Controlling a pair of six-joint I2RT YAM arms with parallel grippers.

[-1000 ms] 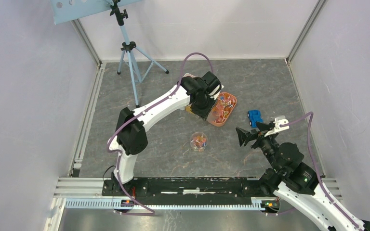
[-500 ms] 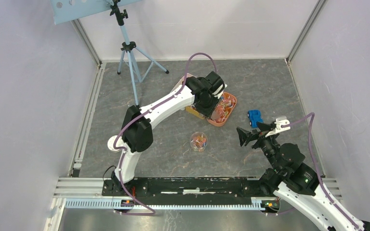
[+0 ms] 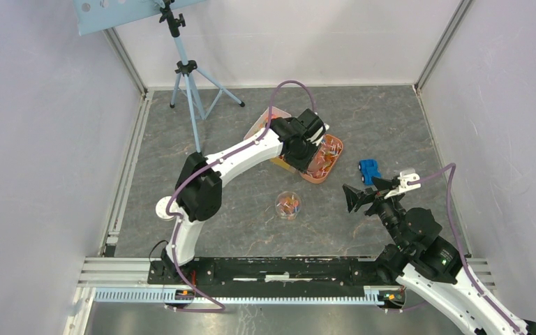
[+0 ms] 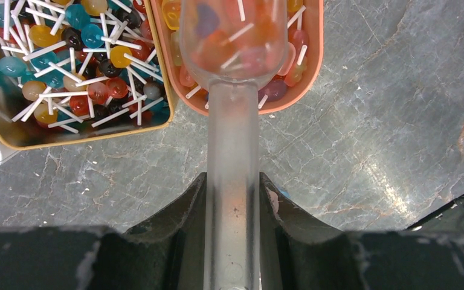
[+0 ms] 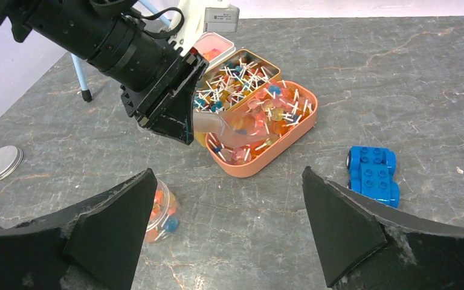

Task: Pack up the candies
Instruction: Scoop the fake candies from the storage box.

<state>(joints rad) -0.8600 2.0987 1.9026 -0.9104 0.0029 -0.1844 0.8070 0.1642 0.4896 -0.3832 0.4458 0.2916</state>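
On the far side of the table (image 5: 399, 72), in the orange tray (image 4: 318, 36), lay the candies (image 4: 276, 90): small round sweets on thin white sticks, loosely heaped, with more of the same in the gold tin (image 4: 96, 134) just beside it. I judged them light, hard and smooth, their sticks apt to cross and snag, so poor things to pinch singly; the sound hold was on the scoop, not on the sweets. The translucent scoop (image 4: 232, 139) had its bowl down among them in the tray, several showing through its wall. My left gripper (image 4: 232, 181) was clamped on the scoop's handle. A small clear jar (image 5: 160, 211), holding a few sweets, stood well apart, nearer my bases. My right gripper (image 5: 228, 181) hung near the jar, jaws wide apart and holding nothing, a blue toy car (image 5: 373, 175) close by.
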